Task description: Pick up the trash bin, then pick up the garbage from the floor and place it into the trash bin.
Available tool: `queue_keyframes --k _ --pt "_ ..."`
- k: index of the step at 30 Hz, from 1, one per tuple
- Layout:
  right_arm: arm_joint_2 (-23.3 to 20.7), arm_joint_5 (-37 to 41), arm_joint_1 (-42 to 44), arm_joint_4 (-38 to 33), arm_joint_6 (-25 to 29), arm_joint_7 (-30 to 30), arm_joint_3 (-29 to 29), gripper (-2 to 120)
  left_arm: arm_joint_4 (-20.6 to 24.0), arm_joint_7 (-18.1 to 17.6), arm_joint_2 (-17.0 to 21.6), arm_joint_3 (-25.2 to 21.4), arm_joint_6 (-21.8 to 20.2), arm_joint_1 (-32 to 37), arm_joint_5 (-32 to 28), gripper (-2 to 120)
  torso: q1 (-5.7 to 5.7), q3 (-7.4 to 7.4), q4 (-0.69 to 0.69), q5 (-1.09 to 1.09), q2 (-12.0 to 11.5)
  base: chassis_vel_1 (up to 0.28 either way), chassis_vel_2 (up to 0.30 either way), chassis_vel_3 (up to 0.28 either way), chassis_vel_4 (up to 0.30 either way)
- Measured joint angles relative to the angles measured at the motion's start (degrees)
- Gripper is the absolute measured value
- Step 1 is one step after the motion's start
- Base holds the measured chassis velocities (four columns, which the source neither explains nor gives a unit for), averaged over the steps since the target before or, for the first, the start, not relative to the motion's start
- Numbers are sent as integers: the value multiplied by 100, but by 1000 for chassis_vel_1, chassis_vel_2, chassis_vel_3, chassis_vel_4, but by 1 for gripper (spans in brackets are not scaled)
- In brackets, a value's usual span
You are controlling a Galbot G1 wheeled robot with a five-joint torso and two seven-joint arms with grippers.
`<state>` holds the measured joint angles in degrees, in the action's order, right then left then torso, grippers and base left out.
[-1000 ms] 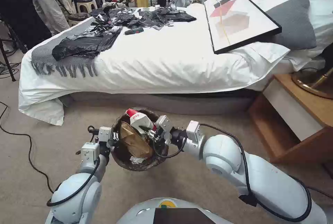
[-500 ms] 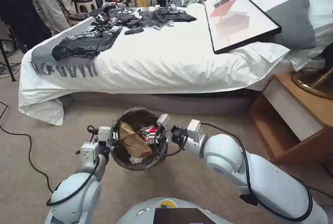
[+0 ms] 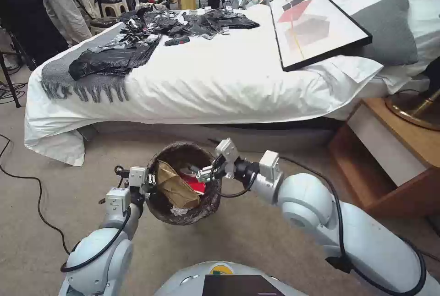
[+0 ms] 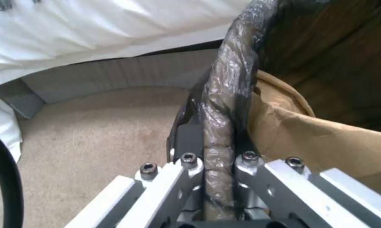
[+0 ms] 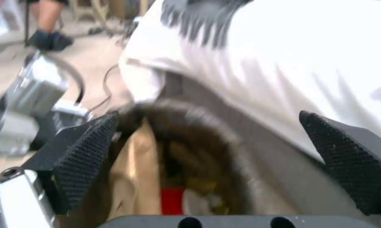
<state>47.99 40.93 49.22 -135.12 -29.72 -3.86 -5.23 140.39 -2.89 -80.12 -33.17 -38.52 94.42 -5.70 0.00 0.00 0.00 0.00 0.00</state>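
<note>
A bed point(image 3: 220, 76) with a white sheet filled the upper half of the head frame, with black plastic bags point(image 3: 114, 57) spread at its upper left and a framed picture point(image 3: 316, 23) leaning on a grey pillow point(image 3: 389, 28) at the upper right. A wooden nightstand point(image 3: 389, 158) was seen at the right edge, and beige carpet point(image 3: 55, 222) covered the lower part.

The trash bin point(image 3: 201, 211), lined with a dark bag, was held above the carpet at lower centre. Its left rim was clamped by the left tool point(image 3: 147, 185); in the left wrist view the fingers point(image 4: 186, 171) were seen pressed on either side of the bag-covered rim point(image 4: 220, 126).

Inside the bin a brown paper bag point(image 3: 176, 188) was seen leaning against the left wall, with a red-white paper cup point(image 3: 195, 182) beside it and a white tissue point(image 3: 178, 211) at the bottom.

The right tool point(image 3: 205, 176) was positioned over the bin's right rim, its textured pads point(image 5: 85, 152) spread wide apart with nothing between them.
</note>
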Motion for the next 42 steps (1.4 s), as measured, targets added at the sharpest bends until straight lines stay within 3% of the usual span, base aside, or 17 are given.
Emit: queue_keyframes --k 4,9,12,13,15,16,19,21,22,23,25,27,34,42 --pt "-28 -111 333 -15 494 -219 413 100 -2 0 -10 -20 4 0 -12 2 0 0 1 0 0 0 0 0 0" --pt "28 -172 794 -52 728 -342 1061 100 1 -2 -3 -59 6 -2 -42 2 0 0 -1 0 0 0 0 0 0" --pt "191 -417 1479 -110 898 -340 1927 100 1 -3 -1 -57 9 -12 -54 2 0 0 0 0 0 0 0 0 0" --pt "191 -417 1479 -110 898 -340 1927 100 1 -3 -1 -57 9 -12 -54 2 0 0 0 0 0 0 0 0 0" --pt "415 -784 2225 -135 1075 -230 2636 100 -3 -3 -6 -52 17 -18 -54 2 0 0 0 1 0 0 0 0 0" --pt "415 -784 2225 -135 1075 -230 2636 100 -3 -3 -6 -52 17 -18 -54 2 0 0 0 1 0 0 0 0 0" --pt "878 -1451 3357 -129 1563 -20 3568 100 -4 0 21 -56 25 -21 -56 2 0 0 -2 0 0 0 0 0 0" --pt "973 -1570 3506 -119 1663 7 3689 100 -5 1 26 -58 26 -21 -56 2 0 0 -2 1 0 0 0 0 0" --pt "1233 -1868 3831 -81 1896 56 3937 100 -5 0 32 -60 29 -21 -55 2 0 -1 -3 0 0 0 0 0 0" --pt "1530 -2173 4104 -43 2115 98 4132 100 -8 2 36 -59 38 -21 -56 2 0 0 6 -2 0 0 0 0 0" --pt "1693 -2296 4219 -23 2196 100 4207 100 -10 2 36 -60 41 -20 -55 2 0 -1 4 -1 0 0 0 0 0" --pt "2400 -2757 4807 87 2694 210 4612 100 3 4 35 -83 52 13 -56 2 0 -1 -1 -1 0 0 0 0 0" --pt "3169 -3179 5501 124 3440 293 4904 100 6 0 -4 -86 88 82 -16 2 0 -1 0 -2 0 0 0 0 0" --pt "3397 -3420 5620 116 3666 220 4703 100 30 -12 -19 -88 86 151 9 2 0 0 0 -1 0 0 0 0 0"
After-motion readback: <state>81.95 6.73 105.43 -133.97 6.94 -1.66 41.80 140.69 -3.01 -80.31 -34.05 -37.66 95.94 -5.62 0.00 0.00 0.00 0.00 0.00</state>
